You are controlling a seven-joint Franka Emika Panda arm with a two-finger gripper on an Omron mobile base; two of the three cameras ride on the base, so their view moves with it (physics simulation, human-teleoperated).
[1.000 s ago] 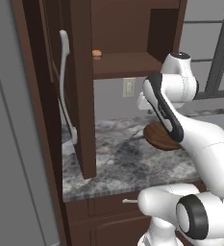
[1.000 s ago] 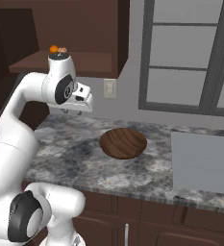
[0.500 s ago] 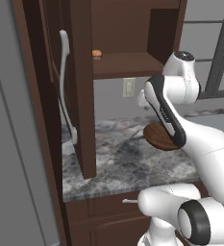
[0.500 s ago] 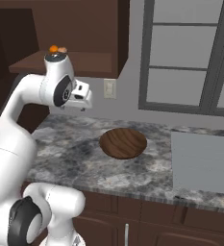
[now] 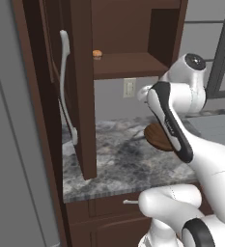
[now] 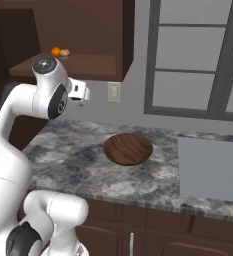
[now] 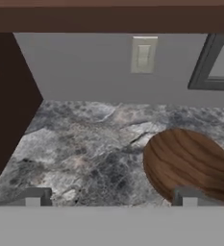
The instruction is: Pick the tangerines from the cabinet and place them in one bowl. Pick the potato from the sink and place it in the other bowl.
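Hand view shows the grey marble counter (image 7: 84,149), a wooden bowl (image 7: 190,163), a wall switch (image 7: 143,55); gripper (image 7: 111,196) fingers stand wide apart, holding nothing.

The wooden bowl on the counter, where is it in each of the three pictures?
Left base view: the bowl sits right of centre on the counter, partly behind the arm.
Right base view: at centre, in plain sight.
Hand view: lower right, just above the right fingertip.
Shared landmark: the wall switch plate on the grey wall behind the bowl.
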